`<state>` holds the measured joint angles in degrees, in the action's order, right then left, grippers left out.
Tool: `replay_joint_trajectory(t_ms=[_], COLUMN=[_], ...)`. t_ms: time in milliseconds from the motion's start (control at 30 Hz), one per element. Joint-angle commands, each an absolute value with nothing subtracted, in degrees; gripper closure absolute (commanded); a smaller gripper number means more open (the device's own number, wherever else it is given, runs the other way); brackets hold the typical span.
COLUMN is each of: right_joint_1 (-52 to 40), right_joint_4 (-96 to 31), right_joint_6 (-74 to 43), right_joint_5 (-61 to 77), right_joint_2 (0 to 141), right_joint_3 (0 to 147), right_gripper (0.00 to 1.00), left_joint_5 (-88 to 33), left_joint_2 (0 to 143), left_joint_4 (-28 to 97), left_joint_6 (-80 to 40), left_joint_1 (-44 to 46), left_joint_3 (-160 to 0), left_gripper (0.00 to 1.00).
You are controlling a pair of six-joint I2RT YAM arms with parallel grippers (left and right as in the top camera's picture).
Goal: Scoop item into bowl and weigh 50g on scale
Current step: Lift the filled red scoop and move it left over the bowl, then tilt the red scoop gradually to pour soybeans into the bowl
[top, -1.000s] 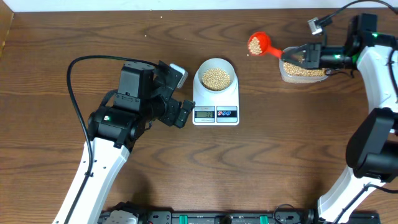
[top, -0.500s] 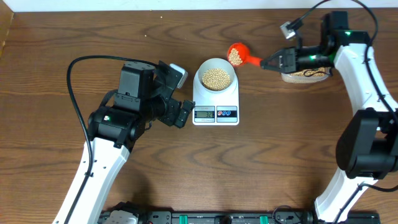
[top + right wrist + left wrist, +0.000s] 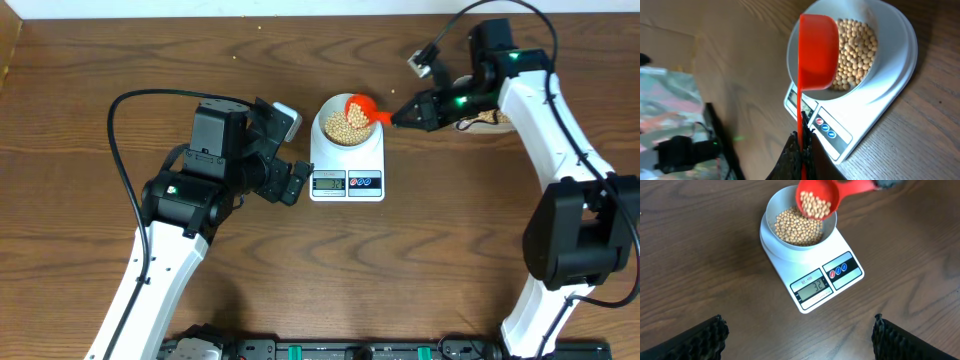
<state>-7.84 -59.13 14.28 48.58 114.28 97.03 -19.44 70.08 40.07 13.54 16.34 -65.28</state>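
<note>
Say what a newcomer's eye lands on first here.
The bright red plastic scoop, loaded with tan beans, is held by the right gripper over the small pale round bowl. That bowl, already holding beans, sits on the white digital scale at the overhead view's centre.
</note>
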Motion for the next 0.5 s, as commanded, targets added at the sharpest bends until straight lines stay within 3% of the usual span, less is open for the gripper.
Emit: replay_joint_trajectory(t_ms=[0,467], right_joint_1=[-10.17,-17.56], right_joint_4=[-59.20,-61.10], right_joint_6=[13.67,12.71], right_joint_5=[42.35,25.58], right_joint_2=[113.86,113.84], right_joint_3=[99.92,106.54], right_gripper=[0.99,0.99], left_joint_5=[-20.10,-20.12], left_joint_2=[70.11,70.11], left_joint_4=[40.05,40.07], left_joint_6=[13.67,13.67], left_joint_1=[16.47,16.47], left_joint_3=[-65.10,-65.10], left_gripper=[0.06,0.06])
